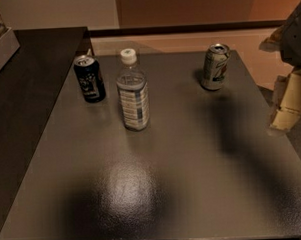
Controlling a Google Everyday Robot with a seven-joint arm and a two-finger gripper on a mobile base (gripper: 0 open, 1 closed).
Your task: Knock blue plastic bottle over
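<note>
The blue plastic bottle (pixel 132 91) stands upright on the grey table (pixel 192 165), left of centre toward the back. It is clear, with a white screw cap and a blue-and-white striped label. My gripper (pixel 286 108) shows at the right edge of the view, pale beige, beyond the table's right side and far to the right of the bottle. It touches nothing on the table. Part of the arm (pixel 294 33) above it is cut off by the frame.
A dark blue can (pixel 89 78) stands upright just left of the bottle. A pale green-white can (pixel 216 67) stands upright at the back right. A darker counter (pixel 24 92) adjoins the table's left side. A wall runs behind the table.
</note>
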